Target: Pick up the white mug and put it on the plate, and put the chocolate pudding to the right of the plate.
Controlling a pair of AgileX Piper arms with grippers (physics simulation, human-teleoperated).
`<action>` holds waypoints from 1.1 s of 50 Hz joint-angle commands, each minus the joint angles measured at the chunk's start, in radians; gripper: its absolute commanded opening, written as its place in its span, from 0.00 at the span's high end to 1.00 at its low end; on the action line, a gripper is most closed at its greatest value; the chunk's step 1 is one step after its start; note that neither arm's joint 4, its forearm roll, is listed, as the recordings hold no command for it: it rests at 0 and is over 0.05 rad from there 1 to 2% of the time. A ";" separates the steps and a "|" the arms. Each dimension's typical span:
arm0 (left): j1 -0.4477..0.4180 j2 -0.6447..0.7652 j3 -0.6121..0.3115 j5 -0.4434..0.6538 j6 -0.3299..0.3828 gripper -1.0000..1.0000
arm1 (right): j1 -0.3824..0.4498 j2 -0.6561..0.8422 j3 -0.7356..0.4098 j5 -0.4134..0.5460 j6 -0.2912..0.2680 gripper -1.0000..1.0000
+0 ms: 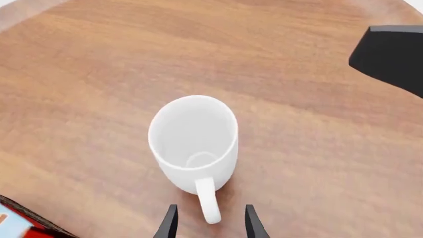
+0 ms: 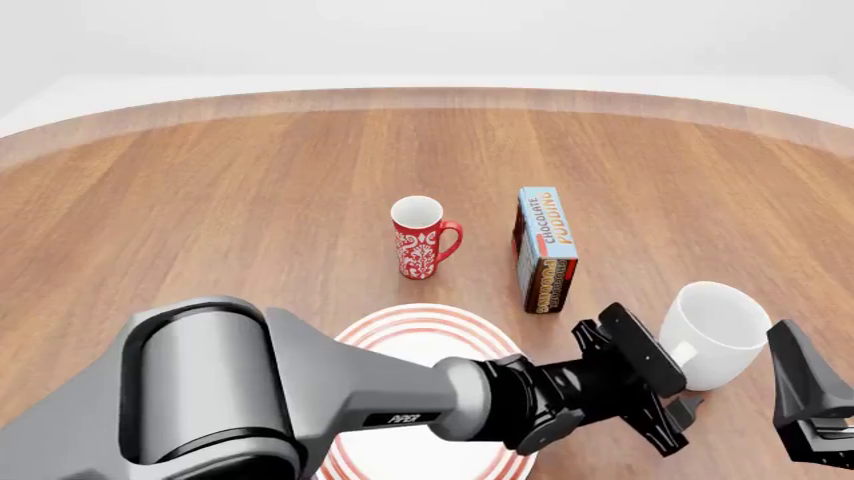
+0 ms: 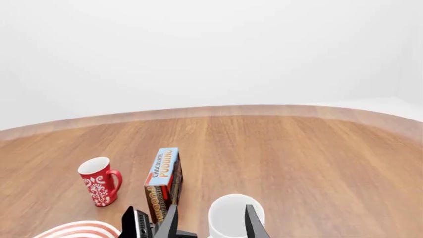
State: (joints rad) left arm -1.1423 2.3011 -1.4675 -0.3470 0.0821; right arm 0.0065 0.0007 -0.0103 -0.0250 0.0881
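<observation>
white mug (image 1: 193,144) — upright, handle facing left gripper (image 1: 210,224) | jaws spread astride handle, unclamped — lined up for pickup | right gripper (image 3: 210,223) parted, idle

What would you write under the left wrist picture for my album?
Left gripper open around the white mug's handle on the wooden table.
</observation>
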 commanded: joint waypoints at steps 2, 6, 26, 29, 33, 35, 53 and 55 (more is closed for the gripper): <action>0.003 0.001 -0.014 0.025 -0.001 0.00 | 0.000 0.000 0.000 0.000 0.004 0.00; 0.004 0.003 -0.019 0.032 -0.001 0.00 | 0.000 0.000 0.000 -0.002 0.007 0.00; 0.003 -0.001 -0.035 0.069 0.001 0.00 | -0.001 0.000 -0.001 -0.002 0.011 0.00; 0.000 -0.002 -0.037 0.074 0.001 0.00 | -0.001 0.000 -0.001 -0.002 0.013 0.00; 0.000 0.000 -0.041 0.081 0.001 0.00 | -0.002 0.000 -0.001 -0.003 0.014 0.00; 0.002 0.002 -0.045 0.086 0.003 0.00 | -0.002 0.000 -0.001 -0.003 0.014 0.00; 0.011 0.013 -0.060 0.108 0.008 0.00 | -0.002 0.000 -0.002 -0.003 0.018 0.00; 0.013 0.014 -0.062 0.110 0.008 0.00 | -0.003 0.000 -0.001 -0.003 0.019 0.00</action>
State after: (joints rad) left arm -1.1346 2.3096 -1.5223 -0.2473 0.0881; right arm 0.0044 0.0003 -0.0116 -0.0279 0.1049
